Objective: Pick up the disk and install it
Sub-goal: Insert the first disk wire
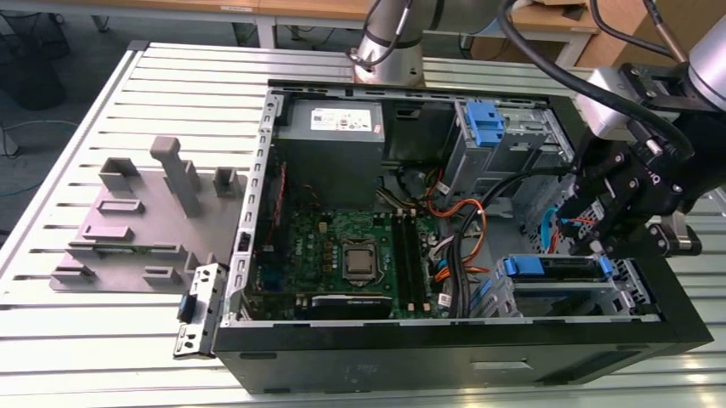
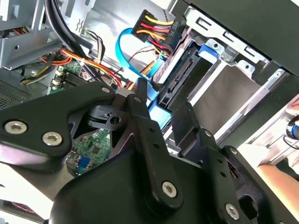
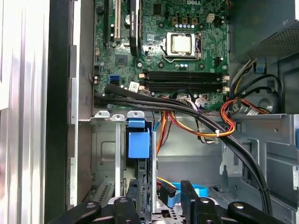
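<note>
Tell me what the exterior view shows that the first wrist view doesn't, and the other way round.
Exterior view, not the first wrist view: the grey fixture plate with upright blocks at the exterior view's left, the arm rising behind the computer case, and that case's full outline.

First wrist view, not the exterior view: the open fingers close up, with the blue tab of the disk edge-on ahead of them.

Both: the gripper, the disk in its drive cage, the motherboard with its processor socket, and the orange cables.

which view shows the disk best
The exterior view: the disk lies lengthwise in the computer case, blue caddy at both ends. The second wrist view catches one end; the first wrist view sees it edge-on.
</note>
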Robot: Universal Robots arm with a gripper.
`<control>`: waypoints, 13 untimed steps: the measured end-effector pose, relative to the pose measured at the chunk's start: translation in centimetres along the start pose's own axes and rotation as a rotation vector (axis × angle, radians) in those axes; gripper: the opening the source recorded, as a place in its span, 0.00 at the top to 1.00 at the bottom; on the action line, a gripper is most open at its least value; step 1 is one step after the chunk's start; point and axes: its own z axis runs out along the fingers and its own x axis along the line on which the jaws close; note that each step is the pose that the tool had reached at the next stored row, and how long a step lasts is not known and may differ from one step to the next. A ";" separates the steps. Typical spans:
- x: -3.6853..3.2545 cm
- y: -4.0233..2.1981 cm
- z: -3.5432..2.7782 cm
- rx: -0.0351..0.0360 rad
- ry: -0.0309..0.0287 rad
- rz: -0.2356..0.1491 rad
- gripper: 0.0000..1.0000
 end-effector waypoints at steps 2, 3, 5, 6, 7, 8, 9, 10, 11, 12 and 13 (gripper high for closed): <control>0.00 -0.12 0.02 0.0000 0.0016 0.000 0.52; -0.01 -0.17 0.04 0.0001 0.0024 0.000 0.52; 0.00 -0.21 0.07 0.0001 0.0046 0.000 0.52; 0.00 -0.21 0.07 0.0001 0.0048 0.000 0.52; 0.00 -0.21 0.07 0.0001 0.0049 0.000 0.52; 0.00 -0.21 0.07 0.0001 0.0050 0.000 0.52; 0.00 -0.21 0.07 0.0001 0.0051 0.000 0.52; 0.00 -0.21 0.07 0.0001 0.0051 0.000 0.52; 0.00 -0.21 0.07 0.0001 0.0052 0.000 0.52; 0.00 -0.21 0.06 0.0001 0.0054 0.000 0.52; 0.00 -0.21 0.07 0.0001 0.0055 0.000 0.53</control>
